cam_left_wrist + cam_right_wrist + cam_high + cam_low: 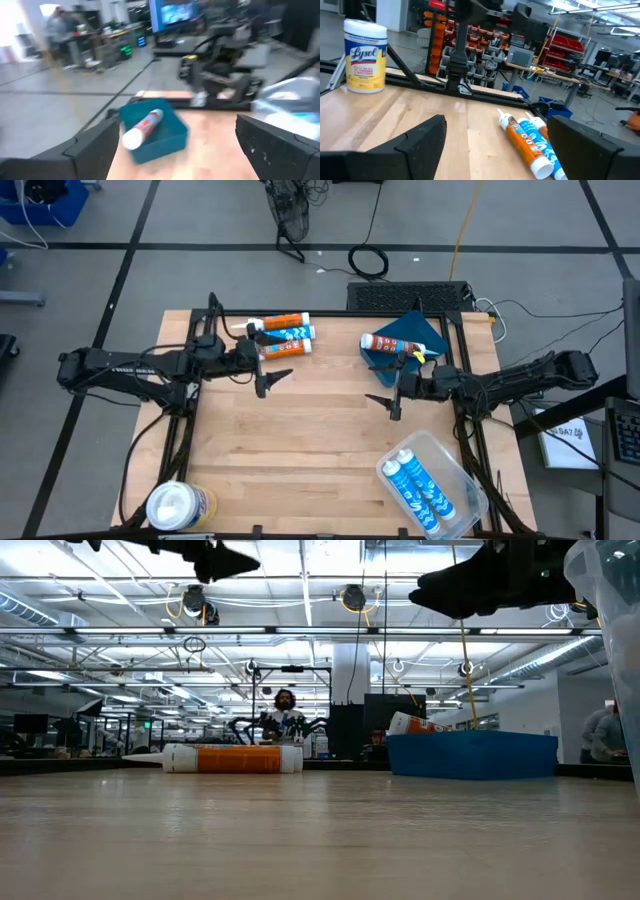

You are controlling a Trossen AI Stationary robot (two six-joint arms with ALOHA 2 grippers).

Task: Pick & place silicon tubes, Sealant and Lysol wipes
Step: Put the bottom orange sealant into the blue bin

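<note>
Bright, even light falls from the long ceiling lamps (300,635) of the hall, so the wooden bench (320,430) looks pale and carries only soft, weak shadows under the arms. From the level of the bench top the near wood is out of focus, and the arms above stand as black shapes against the lamps. The picture from the left arm's wrist is strongly smeared, so the blue bin (155,132) and the room behind it are unclear, while the Lysol wipes (366,56) appear quite sharp from the right wrist.
</note>
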